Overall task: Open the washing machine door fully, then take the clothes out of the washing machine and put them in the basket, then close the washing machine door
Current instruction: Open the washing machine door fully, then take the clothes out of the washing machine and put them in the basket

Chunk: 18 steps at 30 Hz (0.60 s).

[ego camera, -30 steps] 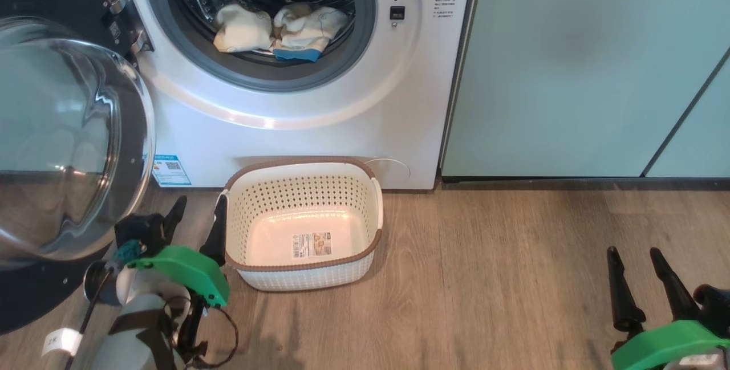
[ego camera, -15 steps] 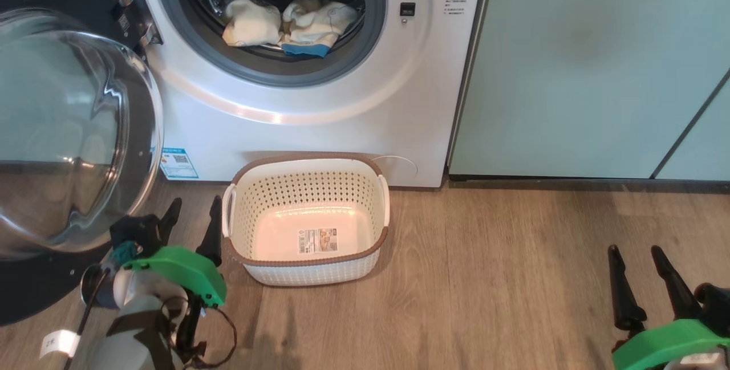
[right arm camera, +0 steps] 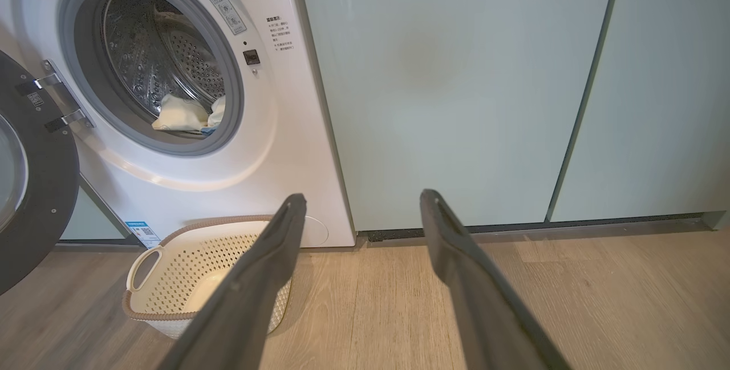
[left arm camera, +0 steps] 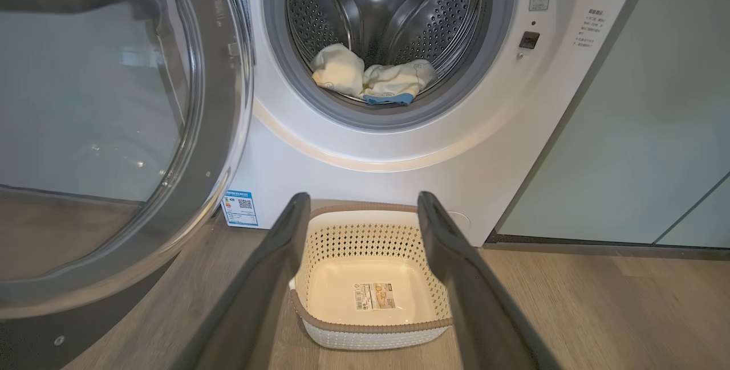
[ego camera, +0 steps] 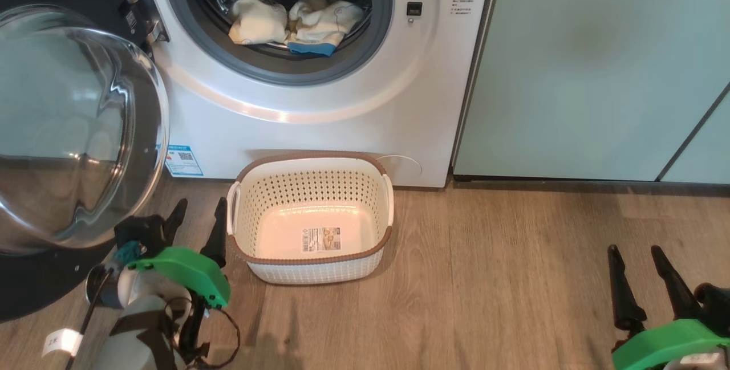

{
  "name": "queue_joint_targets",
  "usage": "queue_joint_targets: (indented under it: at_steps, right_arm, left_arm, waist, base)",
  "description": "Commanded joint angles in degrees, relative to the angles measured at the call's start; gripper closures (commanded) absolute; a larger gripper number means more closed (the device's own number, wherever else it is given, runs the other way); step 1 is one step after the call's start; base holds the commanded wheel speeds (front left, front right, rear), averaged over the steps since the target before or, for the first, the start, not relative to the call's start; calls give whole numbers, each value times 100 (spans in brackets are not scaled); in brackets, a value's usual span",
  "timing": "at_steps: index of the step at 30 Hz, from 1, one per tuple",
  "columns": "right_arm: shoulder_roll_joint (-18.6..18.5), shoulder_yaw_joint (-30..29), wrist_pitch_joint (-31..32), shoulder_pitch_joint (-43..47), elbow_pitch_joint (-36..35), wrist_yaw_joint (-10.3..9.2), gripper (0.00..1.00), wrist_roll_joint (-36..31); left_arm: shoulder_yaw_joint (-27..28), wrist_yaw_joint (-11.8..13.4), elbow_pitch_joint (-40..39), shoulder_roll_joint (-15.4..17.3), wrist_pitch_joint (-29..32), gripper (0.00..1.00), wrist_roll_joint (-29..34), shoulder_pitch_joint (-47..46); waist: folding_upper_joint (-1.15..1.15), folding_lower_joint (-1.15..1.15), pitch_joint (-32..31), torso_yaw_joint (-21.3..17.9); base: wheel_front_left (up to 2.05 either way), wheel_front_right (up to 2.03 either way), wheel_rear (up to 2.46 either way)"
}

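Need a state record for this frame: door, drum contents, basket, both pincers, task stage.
washing machine door: swung open on the left-side hinge
washing machine: drum mouth uncovered
clothes: heaped at the front of the drum, cream with a blue patch
basket: empty, on the floor just in front of the machine
left pincer: open, empty, beside the basket's left handle; contact unclear
right pincer: open, empty, over floor before the cabinets
stage: door open, no clothes moved yet

Head camera slightly further left; left tool (ego camera: 201, 204) now just clear of basket (ego camera: 308, 272).
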Motion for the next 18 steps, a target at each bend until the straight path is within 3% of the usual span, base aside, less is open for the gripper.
queue_joint_targets:
  at_steps: [1,18]
  right_arm:
    - [-82,107,-55,-163,-181,20,0,-34]
    - [-71,128,-55,-167,-163,20,0,-18]
  left_arm:
    - [130,-7,-155,194,-36,0,-25,-264]
    - [-25,-7,-161,234,-36,0,-228,-285]
  waist:
    - [0,0,-6,3]
    - [0,0,-34,-9]
  base:
    - [0,0,0]
    - [0,0,0]
